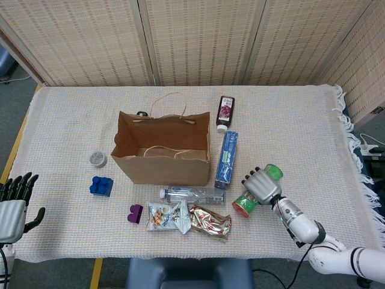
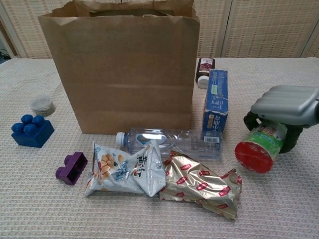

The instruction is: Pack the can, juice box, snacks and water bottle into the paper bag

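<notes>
1. Right hand (image 2: 286,105) wrapped over the green can (image 2: 263,143) from above, fingers curled down both sides of it; in the head view, same hand (image 1: 261,185) near the table's front right.
2. Can's long axis tilted, red end (image 2: 255,157) turned toward the chest camera and lower left, green far end (image 1: 274,171) pointing away to the upper right. Whether clear of the cloth or still touching: cannot tell. Label print too small to read.
3. Just left of the can, blue juice box (image 2: 216,103) lying with its long axis running away from the robot; writing on it illegible.
4. In front of the paper bag (image 2: 119,64), clear water bottle (image 2: 169,142) on its side, cap to the left, long axis parallel to the bag's front.
5. Nearer the table edge, two snack packets side by side: white one (image 2: 125,169) and gold-and-red one (image 2: 202,185); printing not legible.
6. Bag upright, mouth open, one handle drooping inside, the other sticking out past the back rim.
7. Behind the juice box, small dark bottle (image 1: 224,112), partly hidden in the chest view.
8. Left hand (image 1: 13,208) at the far left edge, fingers straight and apart, holding nothing, cut off by the frame.
</notes>
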`<state>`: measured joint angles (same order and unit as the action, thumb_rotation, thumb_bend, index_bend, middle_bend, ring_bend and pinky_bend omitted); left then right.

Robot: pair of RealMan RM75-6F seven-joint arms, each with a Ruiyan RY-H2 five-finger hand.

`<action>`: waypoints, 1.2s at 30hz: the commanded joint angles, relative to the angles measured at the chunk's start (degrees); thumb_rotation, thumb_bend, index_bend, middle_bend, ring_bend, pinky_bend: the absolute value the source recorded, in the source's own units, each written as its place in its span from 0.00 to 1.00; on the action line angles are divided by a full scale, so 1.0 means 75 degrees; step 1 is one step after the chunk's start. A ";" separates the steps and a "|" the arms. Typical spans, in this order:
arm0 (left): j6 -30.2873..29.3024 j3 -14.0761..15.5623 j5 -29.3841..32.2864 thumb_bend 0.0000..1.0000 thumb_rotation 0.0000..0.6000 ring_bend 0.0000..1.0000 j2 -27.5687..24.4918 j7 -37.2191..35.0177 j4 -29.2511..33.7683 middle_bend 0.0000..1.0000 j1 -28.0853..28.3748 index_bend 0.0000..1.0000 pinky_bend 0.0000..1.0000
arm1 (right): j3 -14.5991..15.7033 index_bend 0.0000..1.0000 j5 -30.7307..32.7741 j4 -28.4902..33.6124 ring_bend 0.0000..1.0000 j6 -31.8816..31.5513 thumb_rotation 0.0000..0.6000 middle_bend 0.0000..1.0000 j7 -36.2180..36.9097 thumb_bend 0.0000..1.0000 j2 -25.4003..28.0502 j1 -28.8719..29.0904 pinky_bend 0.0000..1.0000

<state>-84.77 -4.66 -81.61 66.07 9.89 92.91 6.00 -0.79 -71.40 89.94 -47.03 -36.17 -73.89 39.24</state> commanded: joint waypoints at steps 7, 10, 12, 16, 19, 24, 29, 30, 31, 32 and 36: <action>-0.0018 0.0000 0.0013 0.36 1.00 0.00 0.0018 0.0064 0.0020 0.00 0.0003 0.05 0.00 | -0.0589 0.62 -0.0930 -0.0032 0.58 -0.1831 1.00 0.59 0.2528 0.20 0.1014 -0.0726 0.53; -0.0027 -0.0002 0.0022 0.36 1.00 0.00 0.0028 0.0102 0.0034 0.00 0.0003 0.05 0.00 | -0.1007 0.62 -0.0947 -0.0021 0.57 -0.2535 1.00 0.59 0.2696 0.20 0.1184 -0.0843 0.53; -0.0032 -0.0008 0.0034 0.36 1.00 0.00 0.0035 0.0118 0.0037 0.00 0.0004 0.05 0.00 | -0.1316 0.62 -0.0967 -0.0017 0.57 -0.3036 1.00 0.59 0.2480 0.20 0.1276 -0.0871 0.53; -0.0033 -0.0013 0.0045 0.36 1.00 0.00 0.0039 0.0124 0.0040 0.00 0.0007 0.05 0.00 | -0.1923 0.62 -0.0783 0.0362 0.57 -0.3642 1.00 0.59 0.2117 0.20 0.1543 -0.0842 0.53; -0.0031 -0.0009 0.0043 0.36 1.00 0.00 0.0036 0.0118 0.0043 0.00 0.0009 0.05 0.00 | -0.2364 0.62 -0.0566 0.0763 0.56 -0.3777 1.00 0.59 0.1464 0.20 0.1950 -0.0679 0.53; -0.0027 -0.0002 0.0038 0.36 1.00 0.00 0.0030 0.0117 0.0040 0.00 0.0012 0.05 0.00 | -0.3003 0.62 -0.0753 0.1216 0.56 -0.4214 1.00 0.59 -0.1117 0.20 0.2489 -0.0112 0.53; -0.0002 0.0006 0.0029 0.36 1.00 0.00 0.0008 0.0061 0.0037 0.00 0.0022 0.05 0.00 | -0.3447 0.62 -0.0862 0.1649 0.55 -0.3928 1.00 0.59 -0.3281 0.20 0.2979 0.0630 0.53; 0.0002 0.0007 0.0027 0.36 1.00 0.00 0.0004 0.0063 0.0034 0.00 0.0025 0.05 0.00 | -0.3518 0.63 -0.0868 0.1648 0.55 -0.3845 1.00 0.59 -0.3674 0.20 0.3039 0.0787 0.53; 0.0003 0.0009 0.0024 0.36 1.00 0.00 0.0002 0.0065 0.0031 0.00 0.0026 0.05 0.00 | -0.3595 0.63 -0.0806 0.1674 0.55 -0.3759 1.00 0.59 -0.4027 0.20 0.3075 0.0937 0.53; 0.0004 0.0014 0.0018 0.36 1.00 0.00 0.0000 0.0053 0.0025 0.00 0.0026 0.05 0.00 | -0.3719 0.63 -0.0599 0.1789 0.55 -0.3668 1.00 0.59 -0.4396 0.20 0.3067 0.1124 0.53; 0.0013 0.0027 -0.0011 0.36 1.00 0.00 -0.0024 -0.0036 0.0017 0.00 0.0026 0.05 0.00 | -0.3950 0.63 0.0066 0.2263 0.55 -0.3419 1.00 0.59 -0.5442 0.20 0.2857 0.1755 0.53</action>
<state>-84.70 -4.49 -81.64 65.93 9.70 93.07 6.20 -27.79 -74.24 103.51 -74.70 -70.10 -52.93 47.41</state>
